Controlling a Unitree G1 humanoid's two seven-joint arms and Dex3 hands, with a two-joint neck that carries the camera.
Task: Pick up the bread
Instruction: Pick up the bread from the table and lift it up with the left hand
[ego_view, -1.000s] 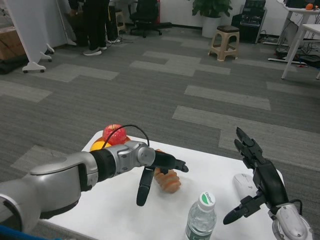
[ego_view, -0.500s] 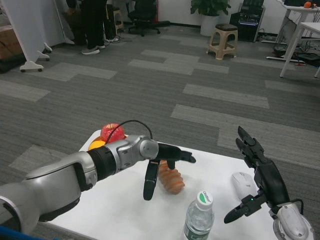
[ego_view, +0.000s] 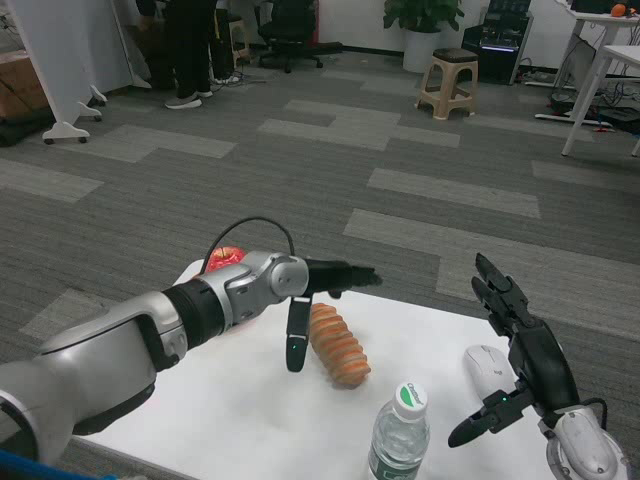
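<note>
Bread, a ridged brown loaf, lies on the white counter just beside the left hand, whose spread fingers hang over it; contact seems absent, though overlap blurs it. Right hand hovers wide near a computer mouse and water bottle.

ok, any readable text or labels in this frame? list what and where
Bottle cap: green print on white, too small and blurred to read.
Mouse: no marking visible.
Bread, apple: no text.
Background boxes and equipment: nothing legible.
So no text can be read.
</note>
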